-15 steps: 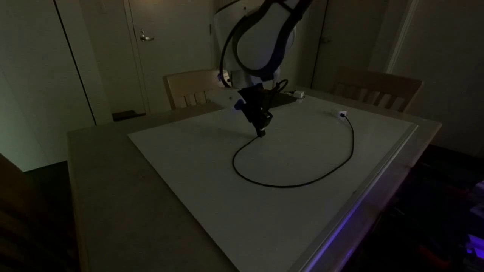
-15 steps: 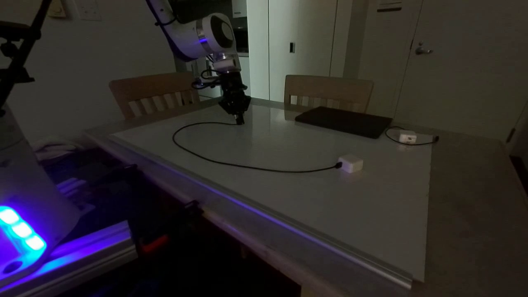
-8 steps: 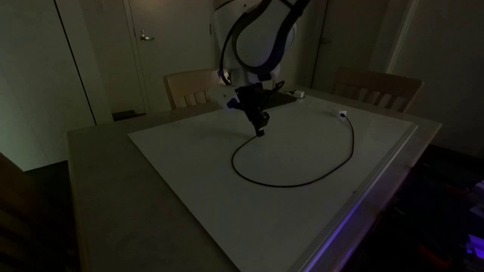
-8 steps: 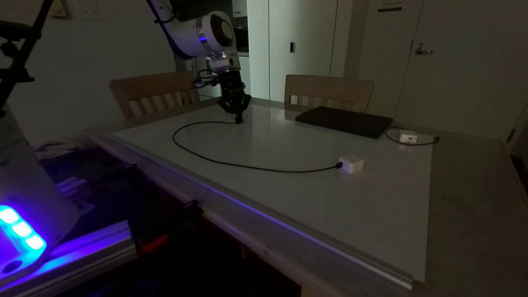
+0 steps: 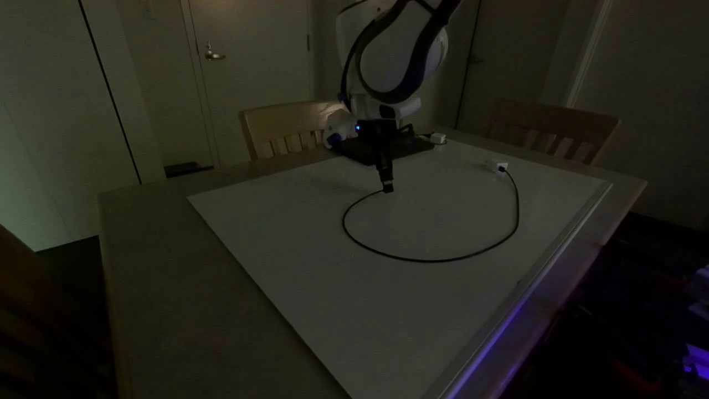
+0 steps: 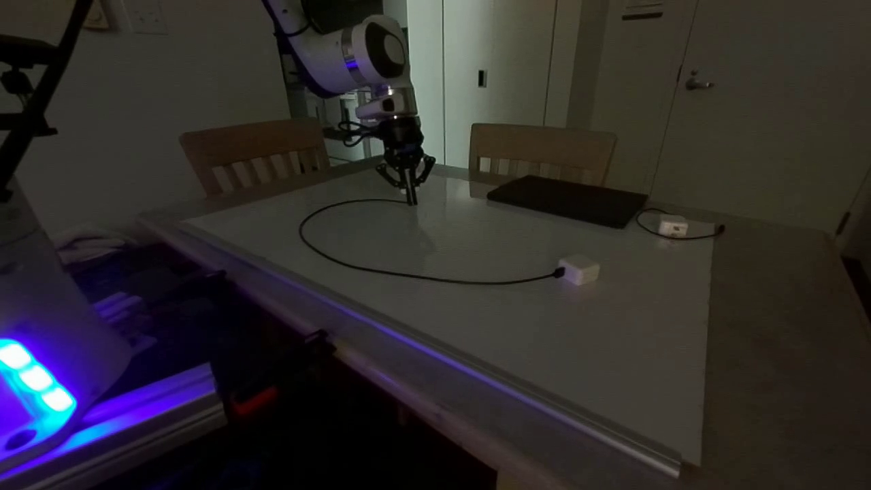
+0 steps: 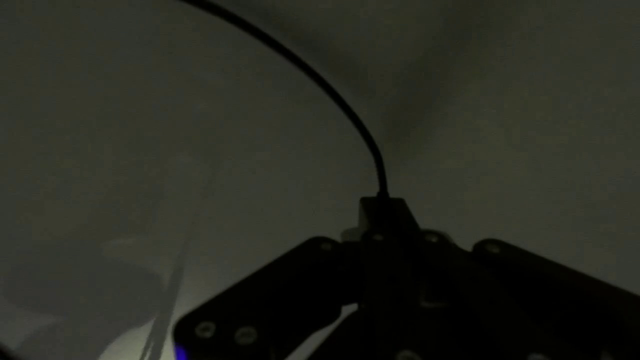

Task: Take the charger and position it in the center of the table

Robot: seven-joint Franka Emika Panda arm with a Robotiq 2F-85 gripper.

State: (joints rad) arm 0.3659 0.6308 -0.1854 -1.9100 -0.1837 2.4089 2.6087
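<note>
Wrist view: charger cable (image 7: 327, 87) cut off above, end hidden between fingers (image 7: 402, 220).

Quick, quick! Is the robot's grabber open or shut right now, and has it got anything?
Gripper: closed, holding the black cable between its fingertips.

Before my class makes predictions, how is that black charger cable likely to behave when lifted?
The black charger cable will probably flex rather than lift as one piece, lying in a wide curve. Thin as it is, it looks light. Pulled far, it would likely drag the white plug attached at one end.
</note>
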